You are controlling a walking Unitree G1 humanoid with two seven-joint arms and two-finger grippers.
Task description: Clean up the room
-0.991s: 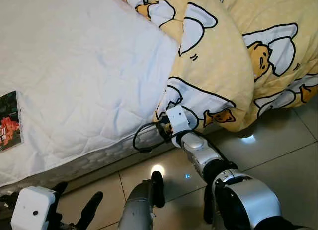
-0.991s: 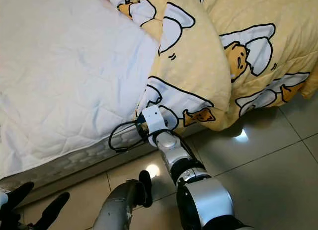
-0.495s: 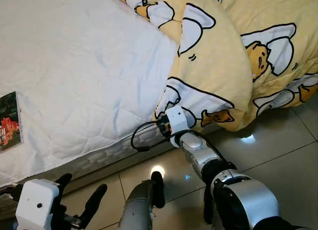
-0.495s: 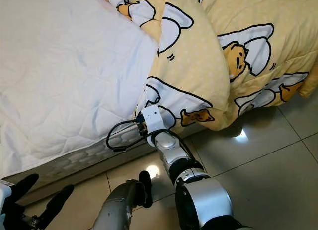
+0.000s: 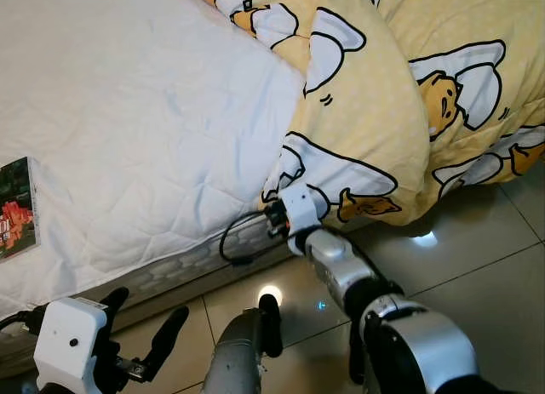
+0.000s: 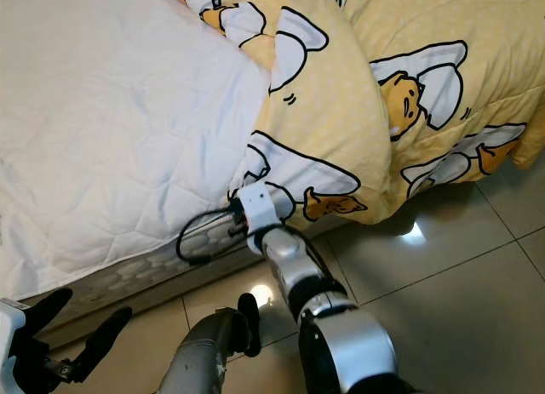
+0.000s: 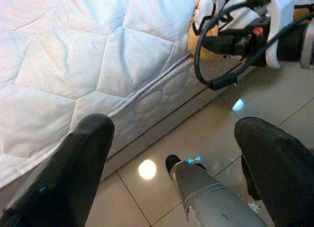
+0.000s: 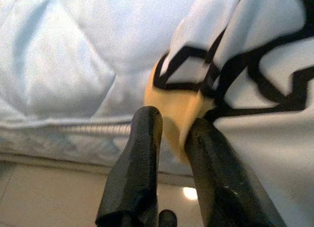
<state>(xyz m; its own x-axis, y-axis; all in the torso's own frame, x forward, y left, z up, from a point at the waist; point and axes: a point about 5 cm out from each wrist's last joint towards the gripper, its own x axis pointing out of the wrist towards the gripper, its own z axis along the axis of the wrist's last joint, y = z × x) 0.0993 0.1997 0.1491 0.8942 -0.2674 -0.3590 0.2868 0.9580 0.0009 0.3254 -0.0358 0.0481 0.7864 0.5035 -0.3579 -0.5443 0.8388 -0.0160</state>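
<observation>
Pinching one yellow blanket (image 8: pixel 184 109) corner at the bed (image 5: pixel 128 139) edge, right gripper (image 8: pixel 169 134) closing on it, left gripper (image 7: pixel 171 153) hanging wide over the floor (image 5: pixel 477 249).

My right arm (image 5: pixel 409 343) is shiny silver with black rings at the joints. Near its end sits a white block, and a black cable (image 5: pixel 234 241) loops out beside it. My right tool (image 8: pixel 169 163) has two long black fingers (image 8: pixel 135 168) with smooth rounded sides. My left tool (image 7: pixel 171 158) has thick black fingers (image 7: pixel 73 163) too, and behind it is a white box with one small dark dot. A silver leg (image 5: pixel 243 347) shows below, with a black band.
</observation>
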